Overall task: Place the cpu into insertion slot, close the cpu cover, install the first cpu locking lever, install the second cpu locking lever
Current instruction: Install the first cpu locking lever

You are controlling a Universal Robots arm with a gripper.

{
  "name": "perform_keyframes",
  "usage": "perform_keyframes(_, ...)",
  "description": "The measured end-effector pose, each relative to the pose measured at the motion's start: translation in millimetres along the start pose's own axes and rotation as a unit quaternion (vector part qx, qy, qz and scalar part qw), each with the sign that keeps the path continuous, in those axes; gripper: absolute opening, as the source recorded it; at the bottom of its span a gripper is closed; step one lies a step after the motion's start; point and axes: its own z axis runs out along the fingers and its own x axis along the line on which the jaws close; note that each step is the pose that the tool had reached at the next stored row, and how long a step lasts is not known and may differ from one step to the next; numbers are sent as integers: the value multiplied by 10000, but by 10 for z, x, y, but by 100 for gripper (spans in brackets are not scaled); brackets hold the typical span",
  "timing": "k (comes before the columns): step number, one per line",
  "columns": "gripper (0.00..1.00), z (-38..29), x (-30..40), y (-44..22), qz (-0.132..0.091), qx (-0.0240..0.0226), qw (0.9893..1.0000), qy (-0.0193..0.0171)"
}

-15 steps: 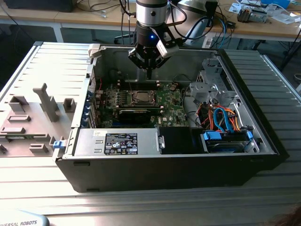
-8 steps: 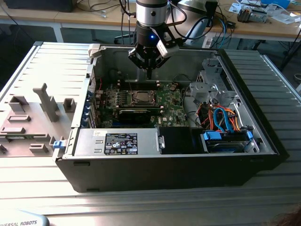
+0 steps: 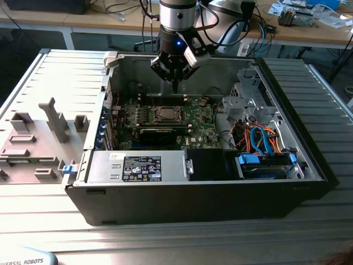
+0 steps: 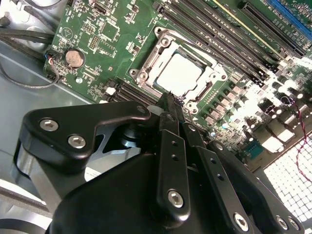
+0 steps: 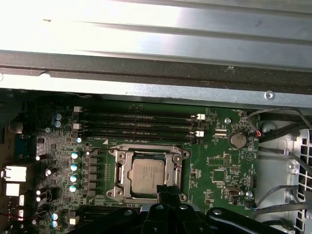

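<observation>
The cpu [image 3: 164, 114] [image 4: 181, 74] [image 5: 146, 175] lies silver side up in the insertion slot [image 5: 113, 155] in the middle of the green motherboard [image 3: 199, 118]. The cpu cover [image 4: 146, 62] [image 5: 121, 171] lies flat around it, with the chip showing through its window. My gripper [image 3: 175, 87] [image 4: 170, 100] [image 5: 168, 191] hangs above the board, just off one edge of the socket. Its black fingers [image 4: 171, 131] are shut together, empty, and touch nothing.
The board sits inside an open computer case [image 3: 165, 193]. Long memory slots [image 5: 141, 124] and a coin battery [image 5: 238, 140] lie near the socket. A power supply [image 3: 138, 165], a drive cage [image 3: 248, 102] and coloured cables [image 3: 259, 138] stand around it. Grey fixtures [image 3: 52, 118] lie outside, on the exterior view's left.
</observation>
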Motion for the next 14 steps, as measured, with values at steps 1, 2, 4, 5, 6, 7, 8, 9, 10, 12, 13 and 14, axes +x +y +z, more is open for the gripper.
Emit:
perform_keyframes(1, 11, 0, 0, 0, -6, 0, 10000, 0)
perform_keyframes(2, 11, 0, 0, 0, -11, -1, 10000, 0)
perform_keyframes(4, 11, 0, 0, 0, -21, -1, 10000, 0)
perform_keyframes(5, 11, 0, 0, 0, -25, -1, 10000, 0)
perform_keyframes(6, 11, 0, 0, 0, -29, -1, 10000, 0)
perform_keyframes(7, 11, 0, 0, 0, -37, -1, 10000, 0)
perform_keyframes(8, 11, 0, 0, 0, -44, -2, 10000, 0)
perform_keyframes(9, 11, 0, 0, 0, -48, -2, 10000, 0)
perform_keyframes(10, 11, 0, 0, 0, -52, -2, 10000, 0)
perform_keyframes(12, 11, 0, 0, 0, -68, -3, 10000, 0)
perform_keyframes(13, 11, 0, 0, 0, -72, -3, 10000, 0)
perform_keyframes(14, 11, 0, 0, 0, -76, -3, 10000, 0)
